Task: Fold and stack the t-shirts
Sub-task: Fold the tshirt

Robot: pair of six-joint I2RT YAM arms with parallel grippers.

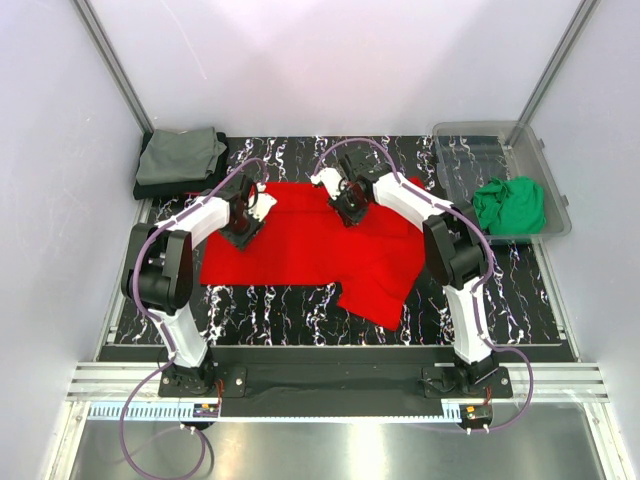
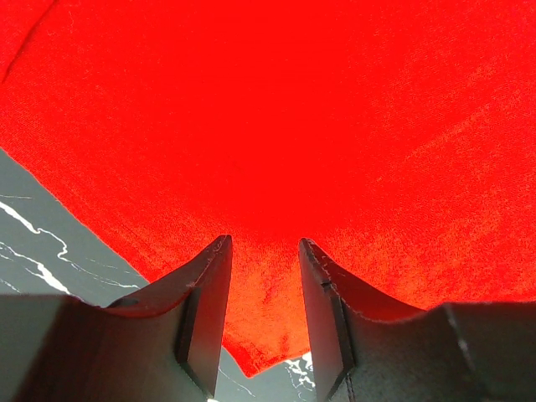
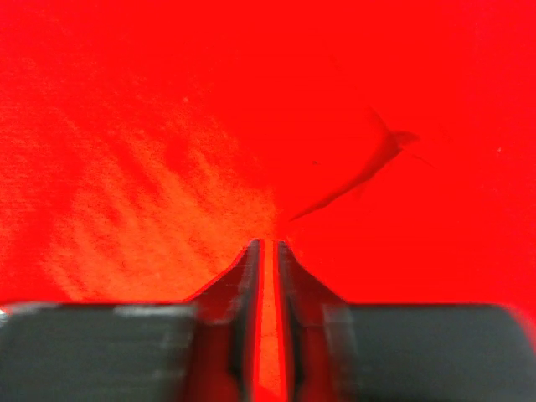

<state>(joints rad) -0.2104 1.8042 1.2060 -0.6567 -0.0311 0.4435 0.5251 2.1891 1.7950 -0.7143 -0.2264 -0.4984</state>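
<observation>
The bright red cloth t-shirt is pinched by the right gripper (presumably for folding); the left gripper is spread astride its edge.

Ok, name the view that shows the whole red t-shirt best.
Top external: the red t-shirt lies spread out, nearly its whole outline visible. Left wrist shows only one corner; right wrist, only a creased patch.

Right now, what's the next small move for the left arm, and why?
Probably close the left gripper: its jaws stand open astride the edge of the red t-shirt, while the right gripper looks pinched shut on the cloth.
</observation>
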